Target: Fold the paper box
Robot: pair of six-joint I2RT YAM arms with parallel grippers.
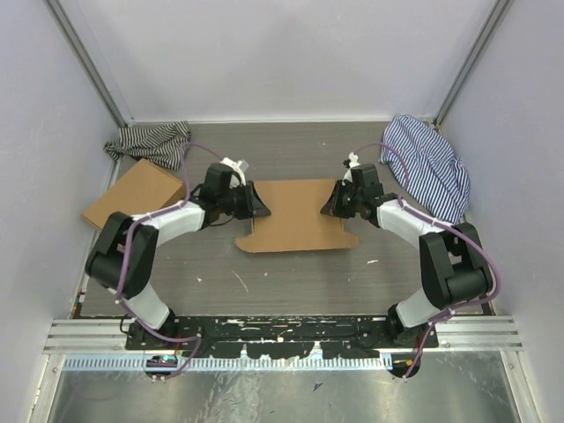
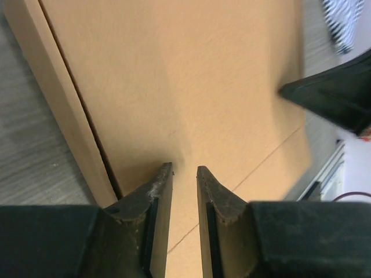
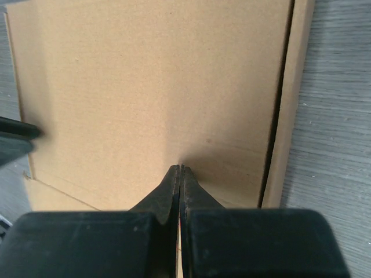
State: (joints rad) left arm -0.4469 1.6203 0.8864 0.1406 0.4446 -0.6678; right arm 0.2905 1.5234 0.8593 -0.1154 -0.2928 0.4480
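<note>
- Top external: the paper box (image 1: 295,220) lies mostly flat mid-counter (image 1: 291,273). The left end effector (image 1: 253,204) is at its left edge and the right end effector (image 1: 332,204) at its right edge.
- Left wrist: the jaws are narrowly apart and hold nothing, tips low over the main panel just inside the left side strip (image 2: 40,75). I'd work along that crease, not mid-panel.
- Right wrist: the fingers are closed together and empty, at or just above the panel beside the right side strip (image 3: 295,87). I'd pin here with even pressure so the sheet cannot slide.

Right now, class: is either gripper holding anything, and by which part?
Nothing is held. The right gripper is shut, tips at the paper box's flat panel; the left gripper stands open over it.
</note>
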